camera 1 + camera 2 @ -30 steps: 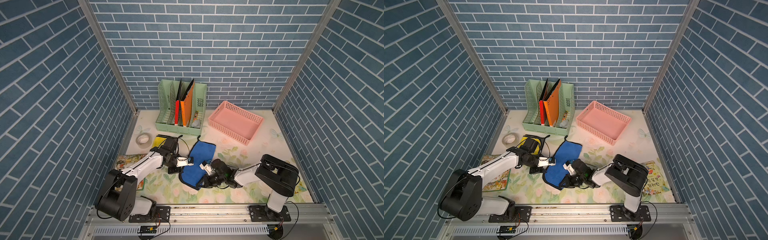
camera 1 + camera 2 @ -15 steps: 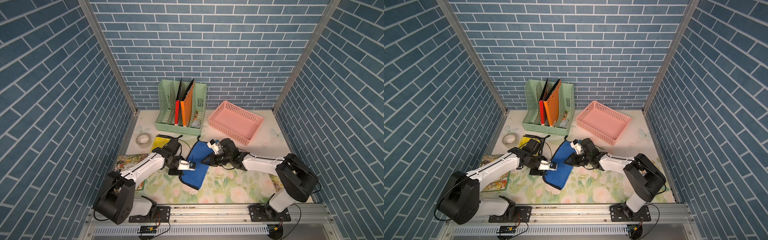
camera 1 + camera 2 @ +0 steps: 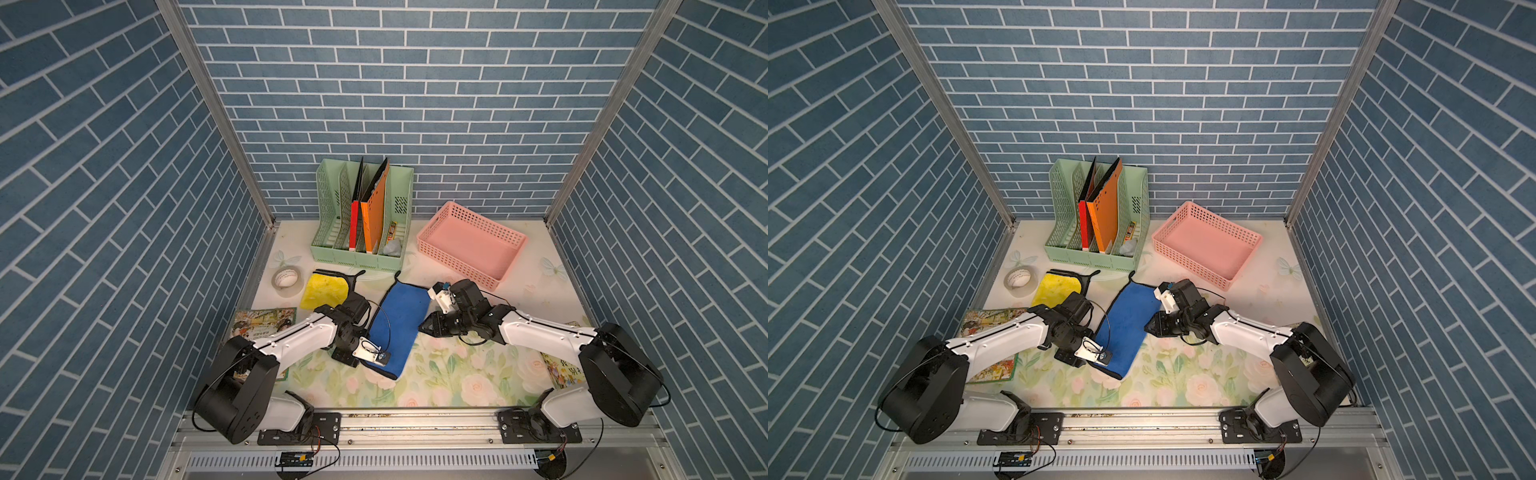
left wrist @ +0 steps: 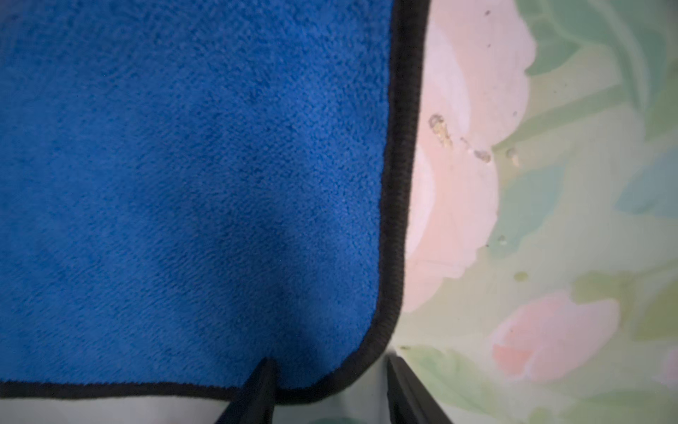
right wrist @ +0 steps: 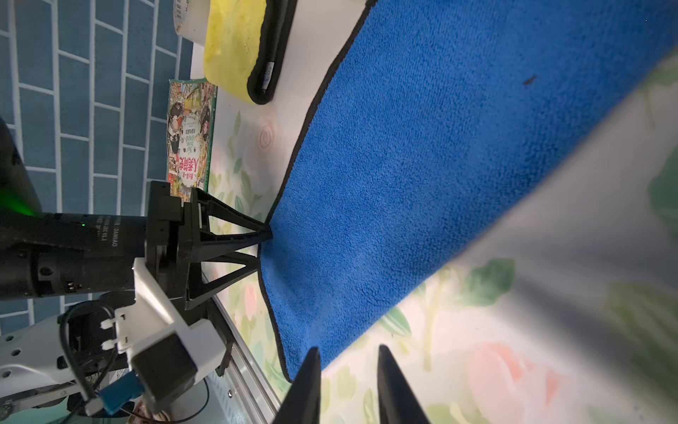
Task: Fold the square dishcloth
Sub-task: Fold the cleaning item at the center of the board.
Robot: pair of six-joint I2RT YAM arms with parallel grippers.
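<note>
Left wrist: left gripper (image 4: 329,363) half-open astride near-left corner of dishcloth (image 4: 190,183), nothing pinched | right wrist: right gripper (image 5: 347,350) narrowly parted, empty, at right edge | both top views: dishcloth a flat folded strip, mid-table (image 3: 457,374), between grippers

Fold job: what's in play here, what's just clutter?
In play: blue dishcloth, left gripper, right gripper.
Clutter: yellow cloth, tape roll, green file rack, pink basket, picture book.

loc: robot lab cell | evid: brick-print wall panels (image 3: 415,104), alu base rail (image 3: 415,422), floral mat (image 3: 457,374)
</note>
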